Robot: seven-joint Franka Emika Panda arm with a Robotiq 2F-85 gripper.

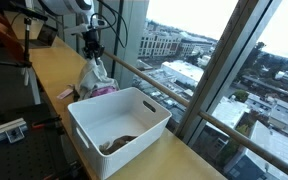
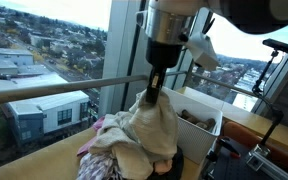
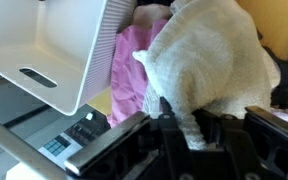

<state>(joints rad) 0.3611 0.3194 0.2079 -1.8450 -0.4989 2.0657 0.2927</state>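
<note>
My gripper (image 3: 184, 113) is shut on a fold of a cream fuzzy cloth (image 3: 209, 55); the fabric is pinched between the two black fingers. In both exterior views the gripper (image 1: 94, 52) (image 2: 154, 95) points down at a slant from above. The cream cloth (image 2: 149, 130) hangs from it, lifted into a peak, its lower part still resting on a pile of laundry. A pink garment (image 3: 132, 60) (image 1: 103, 90) lies under and beside the cream cloth (image 1: 96, 72). Dark fabric sits at the base of the pile.
A white plastic bin (image 1: 119, 125) (image 2: 199, 108) (image 3: 54, 40) stands on the wooden counter (image 1: 54, 70) next to the pile, with a brown item (image 1: 119, 144) inside. A metal rail (image 2: 54, 90) and large windows run along the counter's edge. Camera stands and cables stand behind.
</note>
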